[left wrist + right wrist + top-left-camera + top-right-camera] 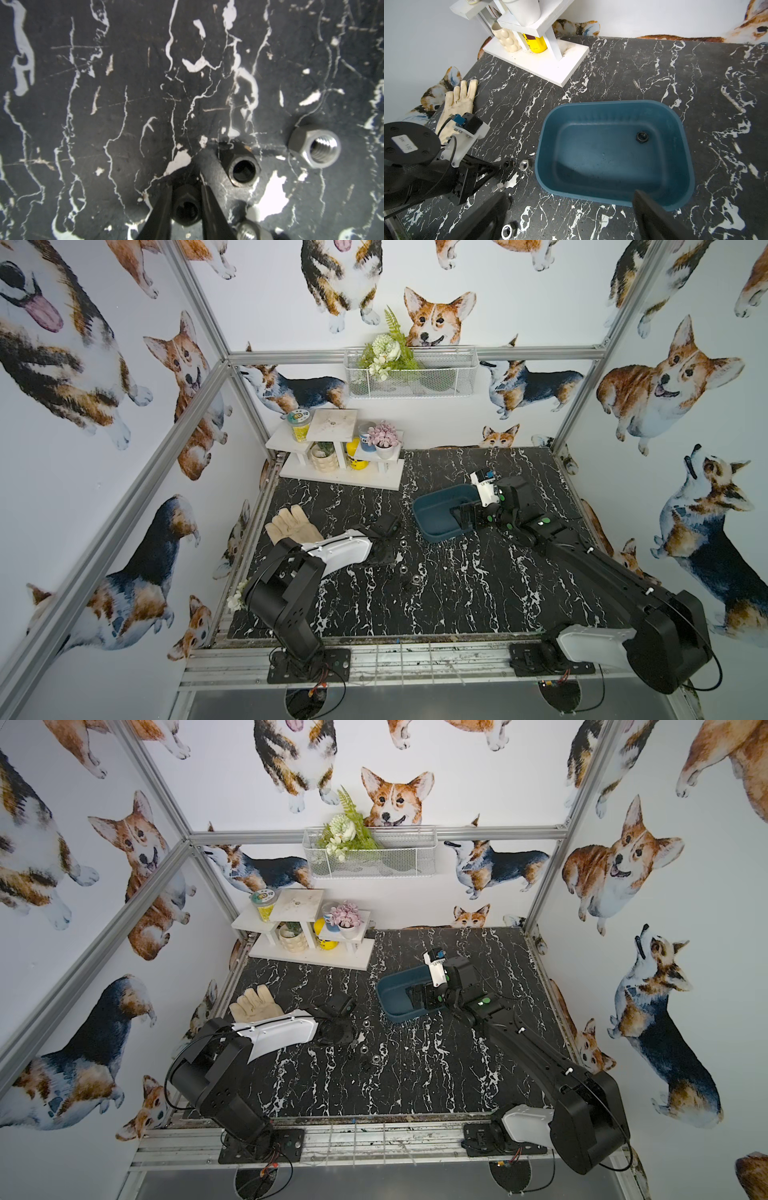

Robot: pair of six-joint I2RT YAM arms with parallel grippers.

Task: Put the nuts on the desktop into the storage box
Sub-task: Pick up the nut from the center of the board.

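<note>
One dark nut (186, 207) — between left pincer's (186, 187) fingers (164, 207).

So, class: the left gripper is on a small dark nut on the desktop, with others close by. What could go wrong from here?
The left gripper pinches the dark nut with thin fingertips only; it may slip out on lifting.
A second dark nut lies right beside one finger and could get knocked away.
The open right gripper hangs over the storage box, so the arms might collide at drop-off.
</note>
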